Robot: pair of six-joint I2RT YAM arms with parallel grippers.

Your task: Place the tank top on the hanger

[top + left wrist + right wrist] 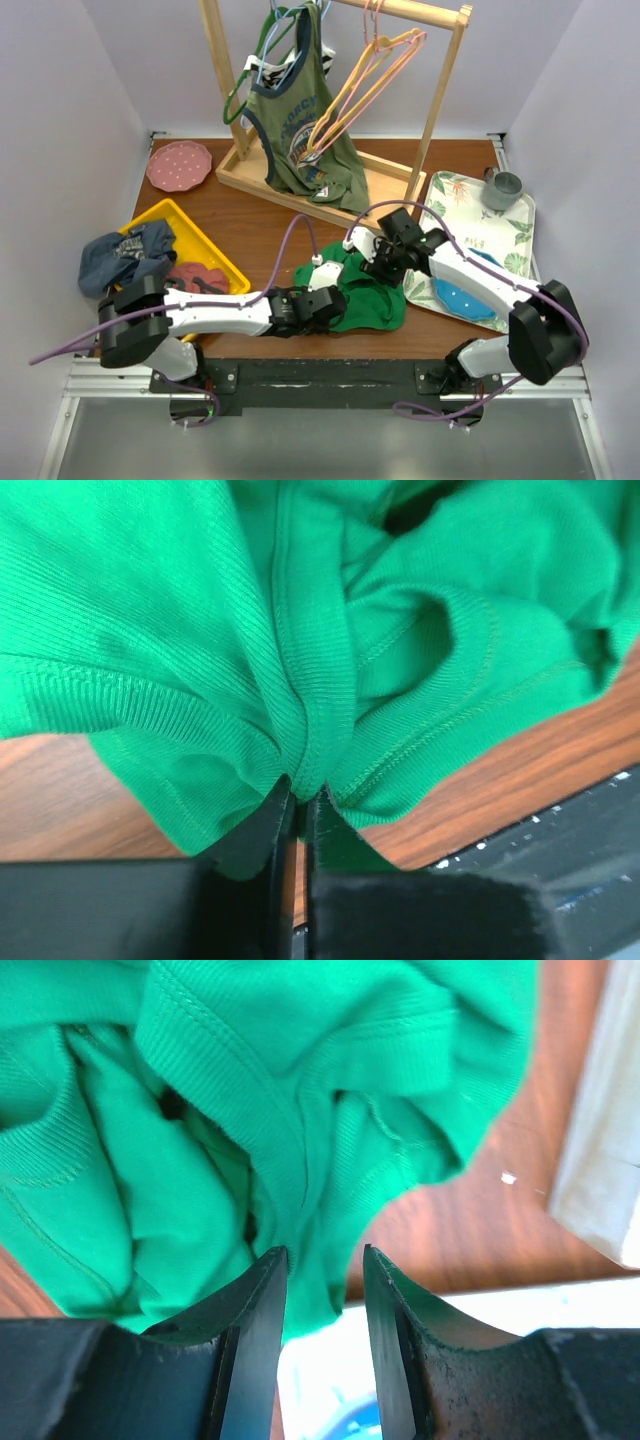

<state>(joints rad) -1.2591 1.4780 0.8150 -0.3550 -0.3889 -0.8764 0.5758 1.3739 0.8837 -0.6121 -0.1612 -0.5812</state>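
Observation:
The bright green tank top [375,300] lies crumpled on the wooden table near the front edge. My left gripper [335,302] is at its left side, shut on a bunched seam fold of the tank top [300,630]; the jaws [300,792] pinch the fabric tight. My right gripper [377,257] is over the top's far right part, jaws open [325,1252], with a fold of the tank top [300,1140] just ahead of and partly between the tips. The yellow-orange hanger [345,97] hangs tilted on the wooden rack at the back.
The wooden rack [330,180] also holds an olive printed top [300,120], pink hangers [385,60] and a dark green hanger [250,70]. A floral tray [500,240] and grey mug [502,188] are right; a yellow bin [215,250] with clothes and a pink plate [178,165] are left.

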